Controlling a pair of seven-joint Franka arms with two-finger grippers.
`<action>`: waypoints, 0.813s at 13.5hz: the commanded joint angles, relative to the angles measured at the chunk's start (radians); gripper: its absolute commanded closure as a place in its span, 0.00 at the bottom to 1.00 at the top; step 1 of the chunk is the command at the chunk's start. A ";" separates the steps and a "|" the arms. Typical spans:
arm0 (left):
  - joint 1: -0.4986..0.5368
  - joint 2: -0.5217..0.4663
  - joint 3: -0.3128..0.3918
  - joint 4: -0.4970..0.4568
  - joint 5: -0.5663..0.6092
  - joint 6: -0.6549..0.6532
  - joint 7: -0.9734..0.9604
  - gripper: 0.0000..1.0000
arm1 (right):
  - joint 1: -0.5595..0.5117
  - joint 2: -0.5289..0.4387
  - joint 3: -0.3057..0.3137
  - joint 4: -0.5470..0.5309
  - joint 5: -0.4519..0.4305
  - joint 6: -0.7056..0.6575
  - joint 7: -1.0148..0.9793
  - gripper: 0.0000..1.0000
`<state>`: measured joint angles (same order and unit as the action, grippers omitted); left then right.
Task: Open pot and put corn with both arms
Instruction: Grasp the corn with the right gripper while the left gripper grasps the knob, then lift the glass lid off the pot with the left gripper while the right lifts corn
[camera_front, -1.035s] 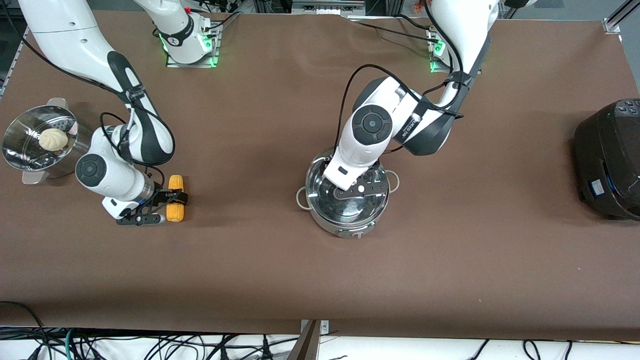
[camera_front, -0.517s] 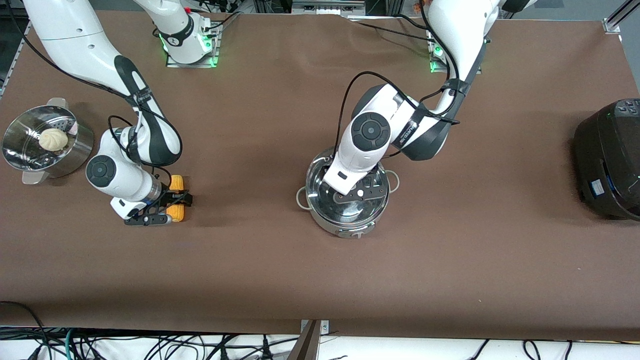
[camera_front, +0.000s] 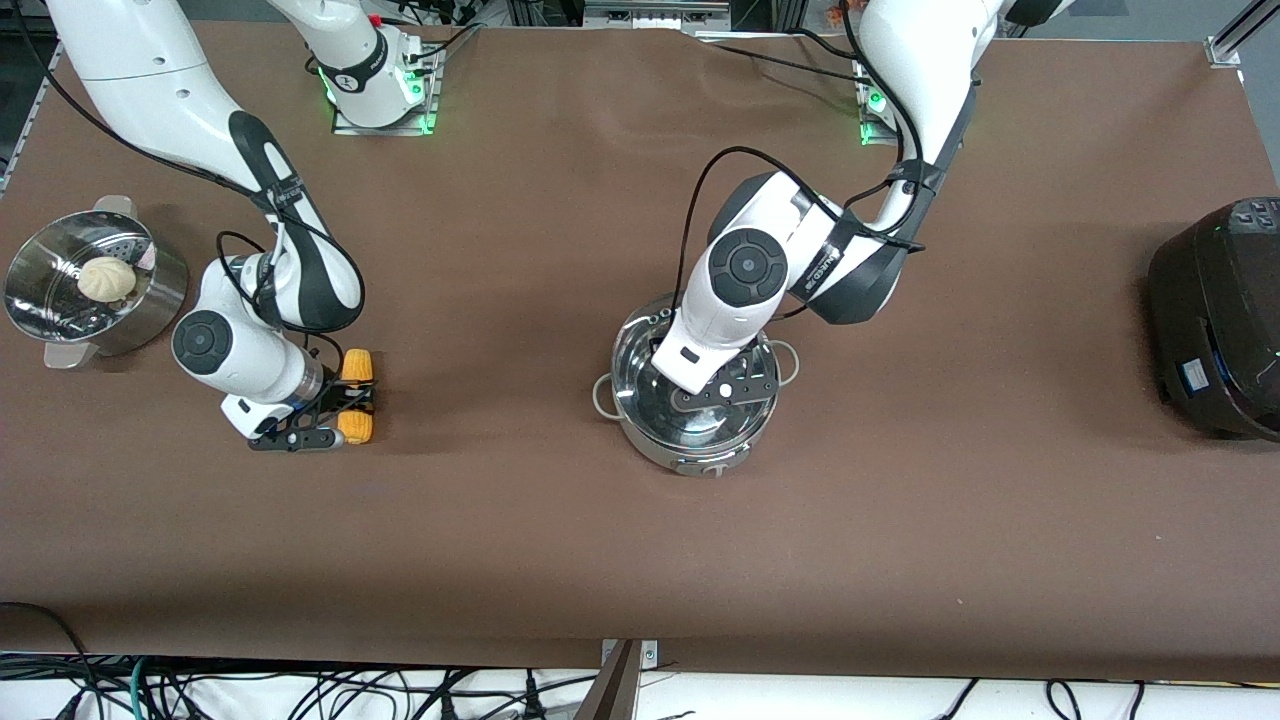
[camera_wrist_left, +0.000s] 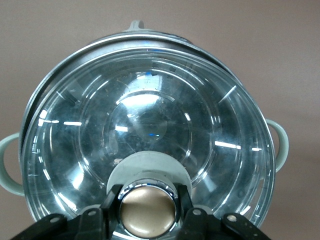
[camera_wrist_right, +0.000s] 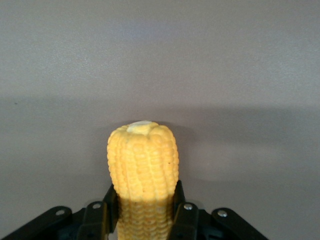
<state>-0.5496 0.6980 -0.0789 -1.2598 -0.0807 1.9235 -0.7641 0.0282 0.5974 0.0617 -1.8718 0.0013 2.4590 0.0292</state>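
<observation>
Front view, my left gripper: down on top of the pot, over the middle of its lid; my own wrist hides the fingertips here.
Front view, pot: stands on the brown table about midway between the two ends, lid on, one loop handle showing toward the right arm's end and another toward the left arm's end.
Front view, my right gripper: low at the table toward the right arm's end, its black fingers across the middle of the corn.
Front view, corn: lies on the table with both yellow ends sticking out past my fingers, well apart from the pot.
Front view, other things: a steel steamer pot with a white bun in it sits near the edge at the right arm's end; a black cooker sits at the left arm's end.
Left wrist view, my grip: both fingers clenched on the brass-coloured knob, which sits in a pale collar on the glass lid.
Left wrist view, lid: seated on the pot's rim, with the pot's inside dimly visible through the glass.
Right wrist view, my grip: fingers pressed against both flanks of the corn, grasping it.
Right wrist view, corn: points away from my wrist, its pale tip foremost, with the table just under it.
</observation>
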 joint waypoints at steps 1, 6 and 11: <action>0.002 0.005 0.005 0.023 -0.019 -0.009 0.020 0.95 | -0.002 -0.017 0.015 0.003 0.011 0.006 -0.009 0.75; 0.007 -0.037 0.011 0.033 -0.017 -0.099 0.017 1.00 | -0.004 -0.068 0.021 0.032 0.009 -0.043 -0.015 0.75; 0.111 -0.113 0.016 0.036 -0.010 -0.195 0.043 1.00 | -0.002 -0.113 0.021 0.132 0.009 -0.197 -0.011 0.75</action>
<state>-0.5105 0.6356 -0.0581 -1.2245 -0.0806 1.7645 -0.7628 0.0286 0.5174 0.0783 -1.7826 0.0012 2.3470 0.0279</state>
